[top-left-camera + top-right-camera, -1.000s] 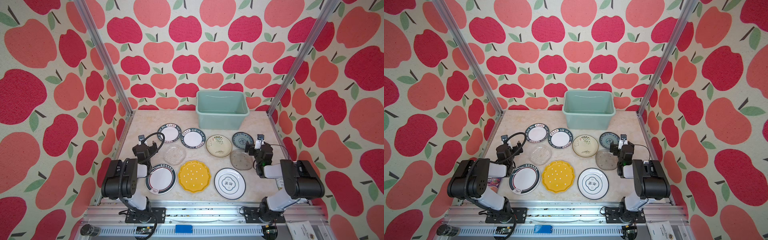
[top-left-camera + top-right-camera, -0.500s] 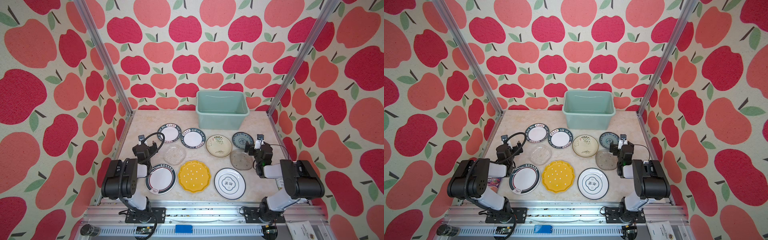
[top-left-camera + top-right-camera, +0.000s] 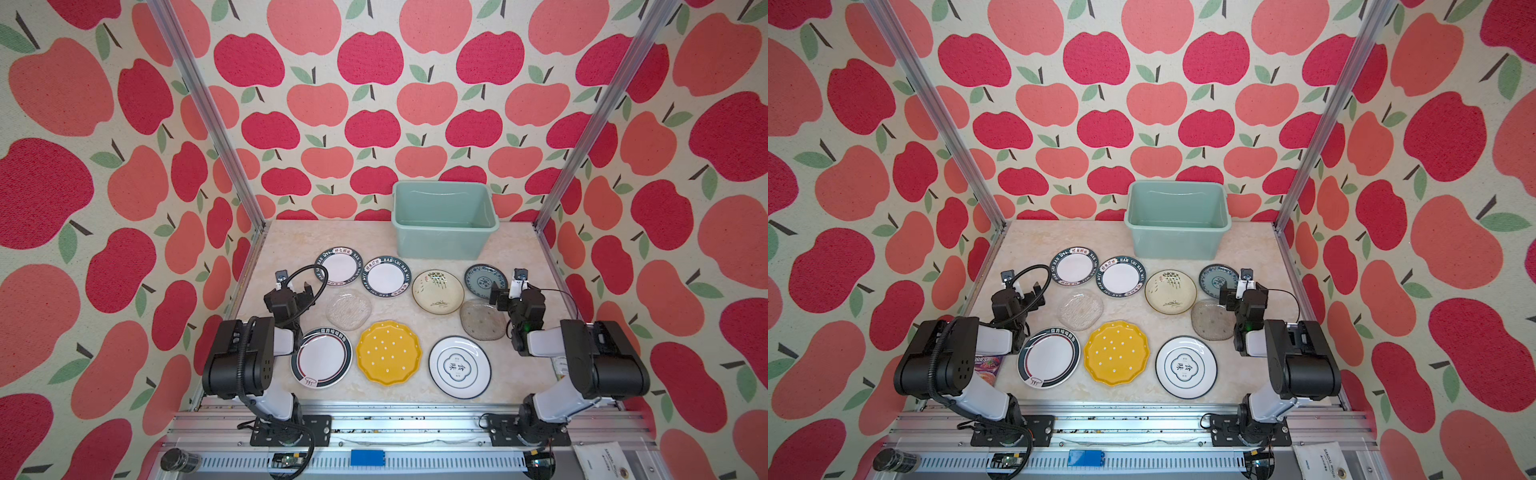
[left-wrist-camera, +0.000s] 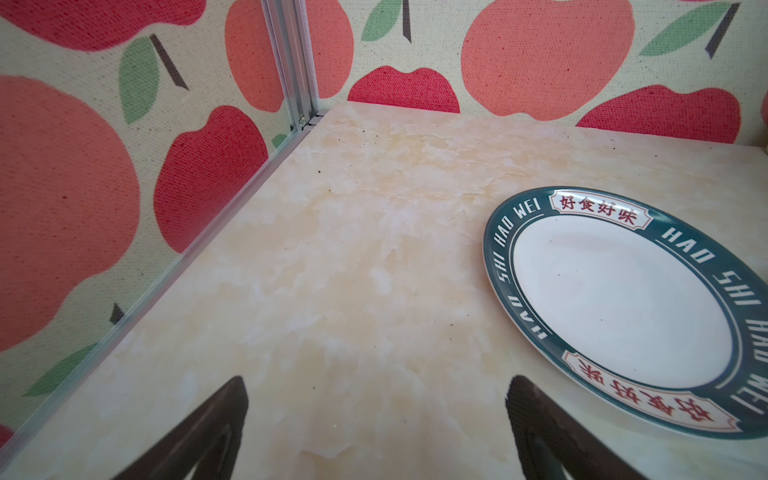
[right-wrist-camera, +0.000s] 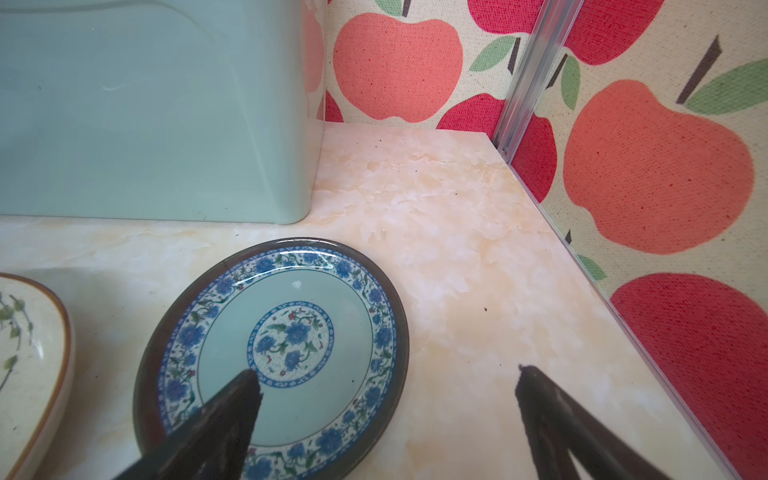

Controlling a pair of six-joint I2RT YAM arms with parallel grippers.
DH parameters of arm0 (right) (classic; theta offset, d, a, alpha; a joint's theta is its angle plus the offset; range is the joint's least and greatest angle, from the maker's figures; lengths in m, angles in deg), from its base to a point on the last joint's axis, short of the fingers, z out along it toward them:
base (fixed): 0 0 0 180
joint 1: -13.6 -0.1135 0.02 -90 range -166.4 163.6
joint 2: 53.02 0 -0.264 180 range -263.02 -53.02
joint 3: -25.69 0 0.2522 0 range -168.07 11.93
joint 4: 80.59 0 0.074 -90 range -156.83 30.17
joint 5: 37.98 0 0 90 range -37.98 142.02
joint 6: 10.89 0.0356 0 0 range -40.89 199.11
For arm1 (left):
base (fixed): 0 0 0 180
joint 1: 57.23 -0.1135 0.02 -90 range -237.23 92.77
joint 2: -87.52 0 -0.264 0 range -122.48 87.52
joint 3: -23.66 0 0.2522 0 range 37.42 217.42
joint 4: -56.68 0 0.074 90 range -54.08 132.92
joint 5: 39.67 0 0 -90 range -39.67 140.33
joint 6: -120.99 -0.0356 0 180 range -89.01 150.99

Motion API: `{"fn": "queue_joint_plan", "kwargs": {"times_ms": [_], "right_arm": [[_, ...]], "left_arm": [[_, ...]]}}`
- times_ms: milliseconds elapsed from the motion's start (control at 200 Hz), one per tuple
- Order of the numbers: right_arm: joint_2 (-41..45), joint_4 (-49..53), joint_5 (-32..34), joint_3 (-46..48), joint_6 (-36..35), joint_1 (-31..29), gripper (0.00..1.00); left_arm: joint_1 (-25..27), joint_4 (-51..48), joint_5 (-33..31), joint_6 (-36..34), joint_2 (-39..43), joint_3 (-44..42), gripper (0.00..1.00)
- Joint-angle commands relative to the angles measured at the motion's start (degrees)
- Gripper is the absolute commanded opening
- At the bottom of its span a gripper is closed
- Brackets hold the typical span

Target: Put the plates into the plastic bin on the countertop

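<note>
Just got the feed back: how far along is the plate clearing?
Done: nothing; the mint-green plastic bin is empty. In hand: nothing; the left gripper is open near a lettered-rim plate, and the right gripper is open at the blue patterned plate. Left: all nine, including the yellow scalloped plate, lie on the countertop.
</note>
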Motion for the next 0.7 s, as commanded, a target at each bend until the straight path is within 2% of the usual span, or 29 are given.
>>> {"fn": "queue_joint_plan", "kwargs": {"times_ms": [0,55,145,215,265,335,365,410,465,520,600,690], "right_arm": [[7.71,9.51,2.83,-1.93,-1.16,-1.17,0.99],[12.81,18.15,2.65,-4.62,-0.99,-1.5,1.0],[21.71,33.59,1.9,-9.7,2.98,-1.52,1.0],[28.32,44.74,-1.75,-13.84,6.49,-1.36,0.99],[32.65,51.46,-4.98,-16.38,11.48,-1.07,0.99],[38.91,62.33,-5.38,-19.81,25.31,-0.34,0.99],[41.46,65.93,-8.08,-20.9,29.44,0.67,0.99],[44.87,67.5,-14.5,-21.34,31.95,2.5,0.99],[49.11,67.88,-18.85,-20.69,35.06,3.61,0.99],[52.29,69.54,-21.28,-20.61,37.1,3.62,0.99],[54.14,75.47,-25.4,-22.53,38.03,3.61,0.99],[53.58,81.5,-33.03,-24.75,39.61,3.3,0.99]], "left_arm": [[0.82,-0.39,1.82,-2.04,4.47,-1.37,0.99],[1.09,-6.78,1.45,-2.01,10.21,-0.47,0.99],[1.16,-24.19,0.35,2.02,21.58,3.27,0.99],[1.14,-38.41,0.28,6.5,30.78,7.16,0.99],[0.7,-48.84,0.93,12.65,36.89,10.22,0.99],[-1.15,-63.44,3.1,24.87,44.01,14.17,0.99],[-2.2,-69.81,2.8,31.91,46.27,15.21,0.99],[-4.35,-79.38,3.77,41.72,49.3,16.41,0.99],[-8.01,-81.4,14.38,40.99,52.44,15.79,0.99],[-9.44,-82.57,21.38,42.06,55.0,14.95,0.99],[-9.08,-86.5,25.1,44.6,57.67,15.3,0.99],[-7.32,-95.37,24.69,46.32,58.54,18.61,0.99]]}}
